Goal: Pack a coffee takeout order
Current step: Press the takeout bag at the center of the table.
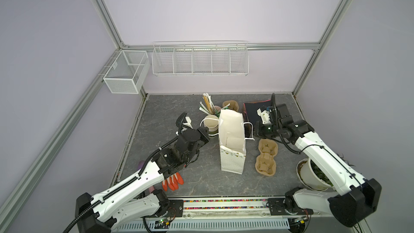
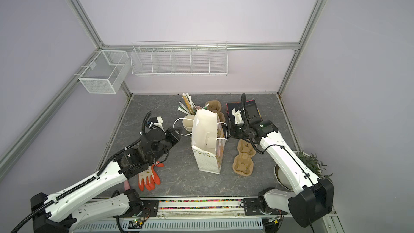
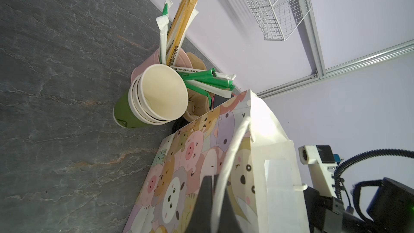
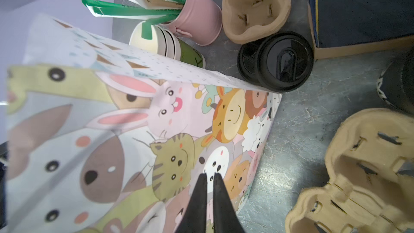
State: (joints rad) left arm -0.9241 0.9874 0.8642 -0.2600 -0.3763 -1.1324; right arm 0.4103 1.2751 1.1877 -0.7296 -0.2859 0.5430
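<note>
Carrier lies flat on counter, wells up and empty. It sits just right of bag, not touching it.

Black cup sits near carrier. Only a dark edge with white marks shows in the right wrist view; the right arm hides it in both top views.

Bag stands upright mid-counter, mouth open, cartoon animals on its sides.

Left gripper is closed but not holding left handle, the white cord running loosely over the fingers. Right gripper is closed to a slit at right handle; cannot tell whether that cord is pinched.

Behind bag:
- black lids, just beside its base
- second carrier
- stacked cream cups
- pink cup full of wrapped straws

Dark box is at back right, partly under the right wrist. Orange glove lies beneath the left arm. Potted plant stands at the front right corner.
</note>
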